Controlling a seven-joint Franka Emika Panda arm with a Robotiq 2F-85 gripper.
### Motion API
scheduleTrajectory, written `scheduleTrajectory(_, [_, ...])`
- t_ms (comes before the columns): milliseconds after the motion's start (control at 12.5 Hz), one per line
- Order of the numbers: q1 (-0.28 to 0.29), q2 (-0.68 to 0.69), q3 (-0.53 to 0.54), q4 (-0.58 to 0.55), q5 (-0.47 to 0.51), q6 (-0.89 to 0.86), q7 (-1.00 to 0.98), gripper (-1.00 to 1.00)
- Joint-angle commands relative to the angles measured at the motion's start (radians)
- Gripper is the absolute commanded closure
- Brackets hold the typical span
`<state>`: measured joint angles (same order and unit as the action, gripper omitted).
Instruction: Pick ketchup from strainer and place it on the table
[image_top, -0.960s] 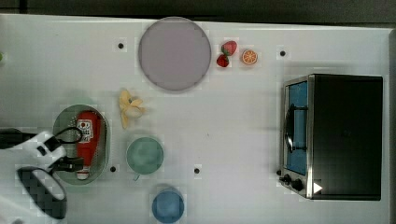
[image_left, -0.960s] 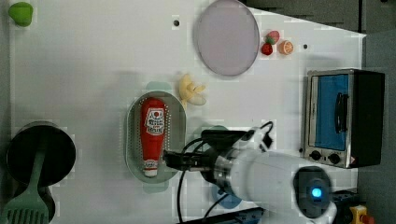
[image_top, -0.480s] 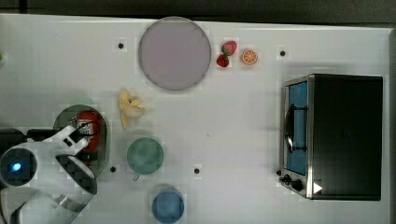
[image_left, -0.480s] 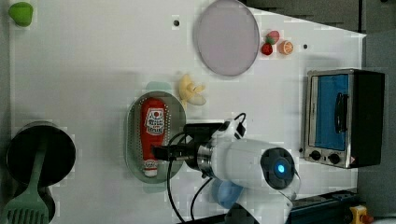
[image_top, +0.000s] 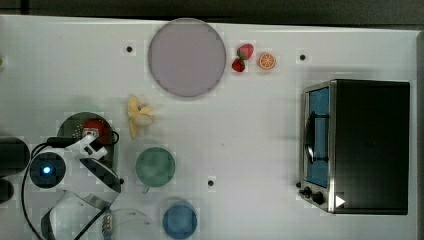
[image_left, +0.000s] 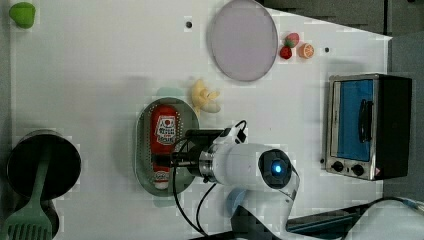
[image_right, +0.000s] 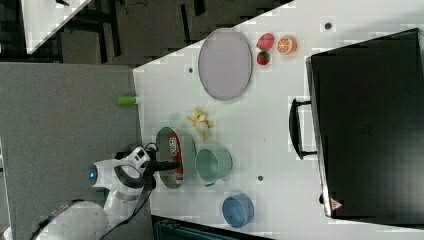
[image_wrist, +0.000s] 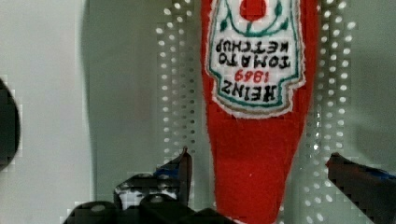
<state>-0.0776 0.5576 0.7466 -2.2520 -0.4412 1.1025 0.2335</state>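
The ketchup (image_left: 164, 142) lies flat in the strainer (image_left: 145, 170) left of the left view's middle. The claw (image_wrist: 261, 172) is spread wide, one finger (image_wrist: 180, 175) on each side of the bottle's narrow end, not gripping

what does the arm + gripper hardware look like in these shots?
The arm has a glossy white rounded shell with black joint sections and a dark round cap carrying a glowing blue light. Thin black cables loop off the wrist. The gripper is black, with dark, narrow, tapered fingers that have small blue patches near the tips.
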Motion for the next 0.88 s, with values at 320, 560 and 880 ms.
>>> scheduleTrajectory(320, [0.080,0.081,-0.090,0.110,-0.058,0.008,0.103,-0.42])
scheduleTrajectory(560, [0.086,0.074,-0.087,0.114,-0.058,0.006,0.105,-0.16])
scheduleTrajectory(880, [0.077,-0.024,-0.055,0.109,-0.036,-0.109,0.105,-0.16])
